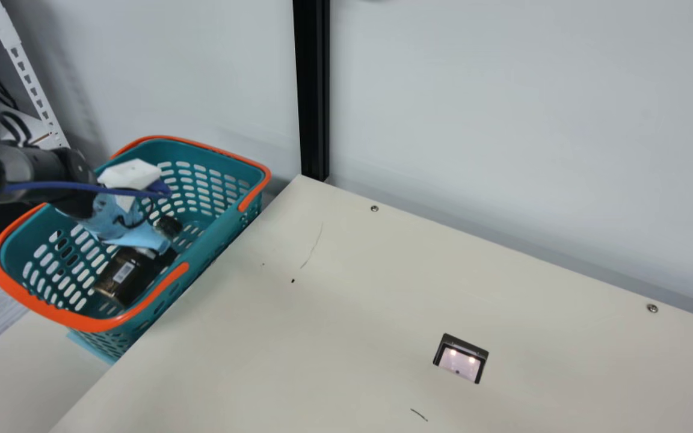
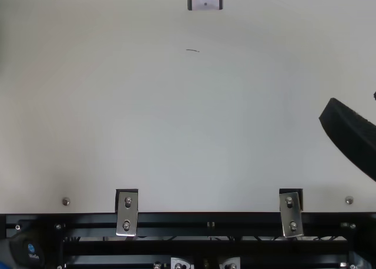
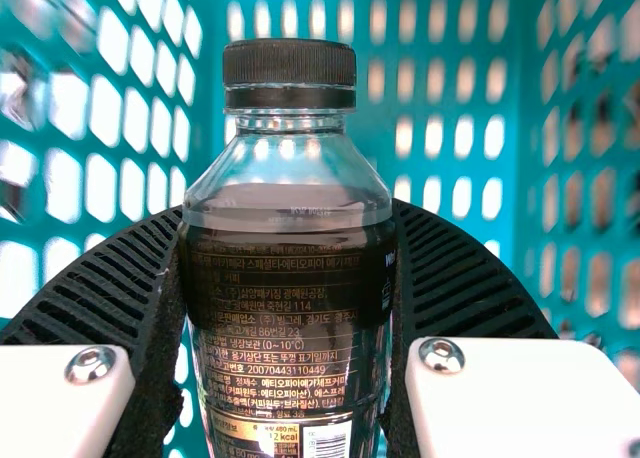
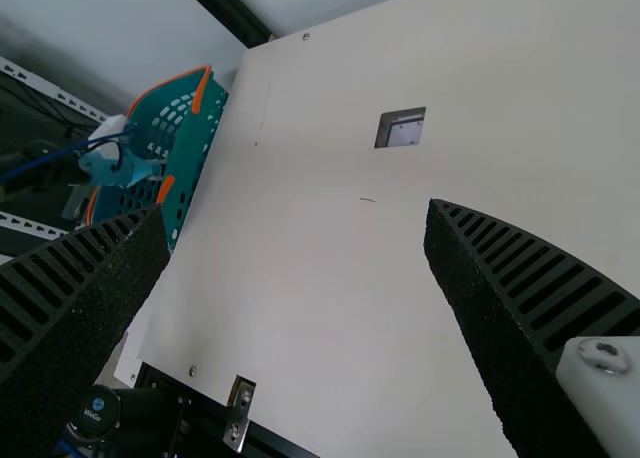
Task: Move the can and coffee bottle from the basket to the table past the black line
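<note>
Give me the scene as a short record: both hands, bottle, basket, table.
container: teal plastic basket with orange rim, beside the cream table
item: clear bottle of dark coffee with black ribbed cap, inside the basket
left hand: in the basket, closed on the bottle from both sides
right hand: open, above the table
table features: rectangular cutout, short thin black mark
task state: bottle not yet on the table

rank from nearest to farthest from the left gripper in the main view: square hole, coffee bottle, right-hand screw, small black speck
1. coffee bottle: in the basket, at the left gripper
2. black speck: left part of the table
3. square hole: right of centre
4. right-hand screw: far right, by the back edge
</note>
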Motion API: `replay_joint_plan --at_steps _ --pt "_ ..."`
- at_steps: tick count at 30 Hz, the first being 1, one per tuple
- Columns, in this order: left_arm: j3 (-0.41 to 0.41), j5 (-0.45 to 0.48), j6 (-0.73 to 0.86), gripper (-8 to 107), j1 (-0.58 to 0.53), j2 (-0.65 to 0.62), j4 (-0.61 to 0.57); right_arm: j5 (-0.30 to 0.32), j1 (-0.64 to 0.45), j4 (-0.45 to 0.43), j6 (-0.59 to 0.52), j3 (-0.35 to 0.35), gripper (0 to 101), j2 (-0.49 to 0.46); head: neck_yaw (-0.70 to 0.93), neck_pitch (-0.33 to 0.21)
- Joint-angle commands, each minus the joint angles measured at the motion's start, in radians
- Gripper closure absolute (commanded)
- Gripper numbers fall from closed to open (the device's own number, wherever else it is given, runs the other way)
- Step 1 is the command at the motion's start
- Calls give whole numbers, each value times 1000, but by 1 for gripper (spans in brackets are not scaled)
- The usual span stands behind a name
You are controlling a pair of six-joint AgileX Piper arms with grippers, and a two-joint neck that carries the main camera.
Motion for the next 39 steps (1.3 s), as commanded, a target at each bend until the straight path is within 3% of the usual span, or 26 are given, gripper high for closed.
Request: replay_joint_plan --at_steps 1,12,20,39 --pt "0 -10 32 89 0 -71 -75 0 0 0 0 0 0 0 15 -21" --pt "3 -26 114 89 -27 -309 -336 0 0 0 0 0 0 0 15 -21" --pt "48 -13 121 89 -84 -471 -457 0 0 0 0 0 0 0 15 -21" --pt "127 47 -131 89 -347 -756 -442 0 0 0 0 0 0 0 15 -21"
